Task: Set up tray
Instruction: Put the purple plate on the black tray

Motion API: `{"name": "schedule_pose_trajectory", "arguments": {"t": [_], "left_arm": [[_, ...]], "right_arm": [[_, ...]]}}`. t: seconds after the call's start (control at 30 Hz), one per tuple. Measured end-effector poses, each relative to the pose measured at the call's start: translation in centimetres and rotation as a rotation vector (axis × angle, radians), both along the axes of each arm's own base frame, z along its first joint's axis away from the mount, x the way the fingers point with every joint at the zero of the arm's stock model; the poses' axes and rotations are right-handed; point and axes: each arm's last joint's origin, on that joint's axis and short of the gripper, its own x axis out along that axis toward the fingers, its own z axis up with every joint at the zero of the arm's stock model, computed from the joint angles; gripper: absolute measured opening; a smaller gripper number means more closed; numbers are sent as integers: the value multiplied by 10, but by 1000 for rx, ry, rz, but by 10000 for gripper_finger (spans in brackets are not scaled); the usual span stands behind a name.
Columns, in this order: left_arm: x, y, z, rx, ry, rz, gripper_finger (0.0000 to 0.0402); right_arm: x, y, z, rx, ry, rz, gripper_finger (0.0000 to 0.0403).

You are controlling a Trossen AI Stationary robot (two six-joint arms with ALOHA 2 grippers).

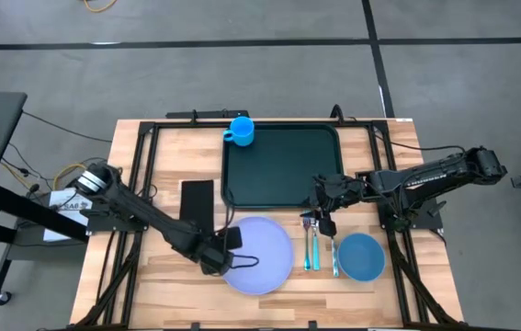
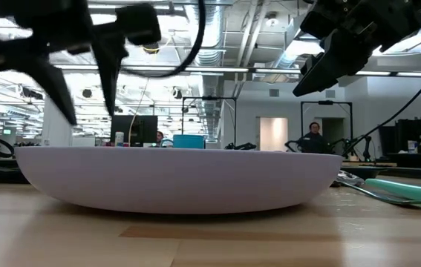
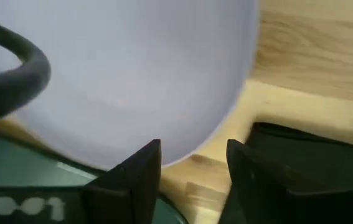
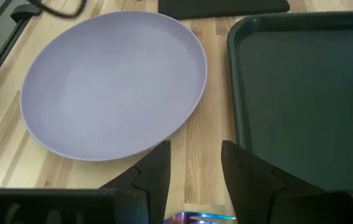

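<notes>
Tray (image 1: 283,165): desk centre, bare but for cup (image 1: 241,131) at its 11 o'clock corner.
Plate (image 1: 260,255): at tray's 7 o'clock.
Left hand (image 1: 221,255): released, at plate's 9 o'clock rim; should pinch the rim squarely.
Right hand (image 1: 325,223): released, over cutlery (image 1: 312,246).

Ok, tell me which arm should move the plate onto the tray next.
Left, probably. The left gripper hangs open right at the lavender plate's near-left rim, empty. The right gripper is open above the cutlery, beside the tray, farther from the plate.
</notes>
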Motion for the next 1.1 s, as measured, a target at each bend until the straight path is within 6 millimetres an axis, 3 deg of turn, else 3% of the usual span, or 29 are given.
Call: {"name": "schedule_pose_trajectory", "arguments": {"t": [0.5, 0.77, 1.1], "left_arm": [[3, -3, -6, -74, 47, -20, 171], [12, -3, -25, -58, 76, -45, 171], [17, -3, -31, -68, 75, -41, 171]], "right_arm": [[0, 0, 0, 0, 5, 0, 134], [0, 0, -1, 1, 7, -1, 134], [-1, 0, -1, 1, 10, 1, 134]]}}
